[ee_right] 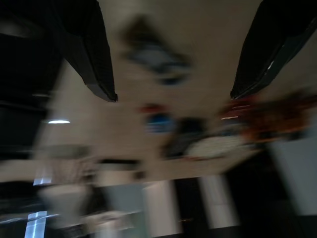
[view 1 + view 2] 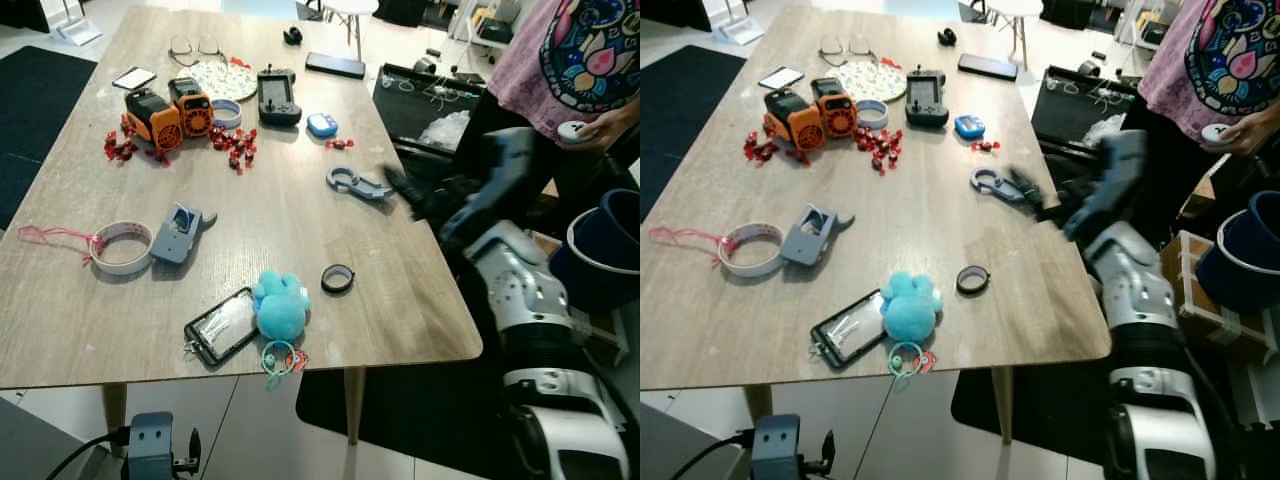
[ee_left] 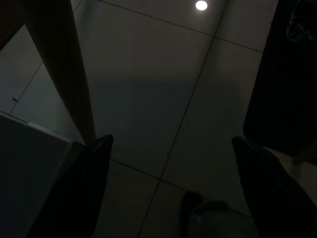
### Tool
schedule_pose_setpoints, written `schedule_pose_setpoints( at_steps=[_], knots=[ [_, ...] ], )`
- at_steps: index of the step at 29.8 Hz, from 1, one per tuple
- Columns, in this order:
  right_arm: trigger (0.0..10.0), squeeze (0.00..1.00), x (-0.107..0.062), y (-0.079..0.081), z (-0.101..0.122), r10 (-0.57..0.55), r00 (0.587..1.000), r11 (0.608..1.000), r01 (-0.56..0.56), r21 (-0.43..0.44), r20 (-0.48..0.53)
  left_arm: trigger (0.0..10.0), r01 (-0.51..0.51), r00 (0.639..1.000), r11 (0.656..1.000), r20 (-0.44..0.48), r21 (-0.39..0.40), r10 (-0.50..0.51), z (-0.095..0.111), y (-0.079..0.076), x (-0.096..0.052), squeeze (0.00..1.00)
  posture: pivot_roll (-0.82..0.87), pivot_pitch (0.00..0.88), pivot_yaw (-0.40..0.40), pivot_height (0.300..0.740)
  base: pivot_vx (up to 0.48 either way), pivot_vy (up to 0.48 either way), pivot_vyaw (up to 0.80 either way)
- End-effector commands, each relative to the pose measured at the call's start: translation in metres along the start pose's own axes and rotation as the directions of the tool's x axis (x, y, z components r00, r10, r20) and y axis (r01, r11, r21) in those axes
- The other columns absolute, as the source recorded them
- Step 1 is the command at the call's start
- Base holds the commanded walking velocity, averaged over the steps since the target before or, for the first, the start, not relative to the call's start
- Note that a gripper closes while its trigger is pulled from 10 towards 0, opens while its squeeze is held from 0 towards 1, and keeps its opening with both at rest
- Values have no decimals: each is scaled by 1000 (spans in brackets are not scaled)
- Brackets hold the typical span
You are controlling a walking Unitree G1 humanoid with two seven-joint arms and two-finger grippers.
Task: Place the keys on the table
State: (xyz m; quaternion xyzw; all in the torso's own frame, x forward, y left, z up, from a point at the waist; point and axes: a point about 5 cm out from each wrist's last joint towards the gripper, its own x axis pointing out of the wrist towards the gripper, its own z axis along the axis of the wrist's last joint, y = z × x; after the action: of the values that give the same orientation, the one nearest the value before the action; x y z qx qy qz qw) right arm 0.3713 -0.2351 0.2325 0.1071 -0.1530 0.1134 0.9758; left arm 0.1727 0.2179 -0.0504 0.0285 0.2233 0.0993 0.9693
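Note:
The keys (image 2: pixel 357 183), a blue-grey carabiner-shaped bunch, lie flat on the wooden table (image 2: pixel 400 300) near its right edge. My right gripper (image 2: pixel 403 192) hovers just to their right, blurred by motion. In the right wrist view its two black fingers stand wide apart, and the keys (image 1: pixel 158 54) show as a blurred patch on the tabletop beyond them, with nothing held. My left gripper (image 3: pixel 171 143) hangs idle below the table over a dark tiled floor, its fingers apart.
A black ring (image 2: pixel 337 278), a blue plush toy (image 2: pixel 280 305), a card holder (image 2: pixel 222 325), a tape roll (image 2: pixel 122 247), orange devices (image 2: pixel 170 110) and a controller (image 2: pixel 277 97) crowd the table. A person (image 2: pixel 590 60) and a blue bucket (image 2: pixel 605 245) stand at the right.

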Motion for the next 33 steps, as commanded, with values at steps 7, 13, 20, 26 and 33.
schedule_pose_setpoints(
  at_steps=[7,13,20,26,33],
  knots=[
    [10000,0,-46,-48,-37,-305,950,951,300,-79,-68,10000,-9,1000,1000,-26,7,9,-8,6,-5,0,105,88,-90,740,0,0,0],
    [10000,0,-78,-60,-70,-372,916,928,364,-77,-151,10000,-17,999,1000,-27,1,17,-11,9,-8,0,108,88,-93,740,0,0,0],
    [10000,0,-111,-71,-92,-466,868,883,468,-34,-171,10000,-39,999,999,-32,-7,39,-15,15,-13,0,115,90,-100,740,0,0,0],
    [10000,0,-130,-80,-98,-523,837,849,527,-17,-165,10000,-46,999,999,-28,-13,45,-16,17,-16,0,116,93,-105,740,0,0,0],
    [10000,0,-163,-85,-116,-563,792,824,559,-91,-235,10000,-47,999,999,-29,-25,47,-19,16,-19,0,117,94,-113,740,0,0,0]
  ],
)
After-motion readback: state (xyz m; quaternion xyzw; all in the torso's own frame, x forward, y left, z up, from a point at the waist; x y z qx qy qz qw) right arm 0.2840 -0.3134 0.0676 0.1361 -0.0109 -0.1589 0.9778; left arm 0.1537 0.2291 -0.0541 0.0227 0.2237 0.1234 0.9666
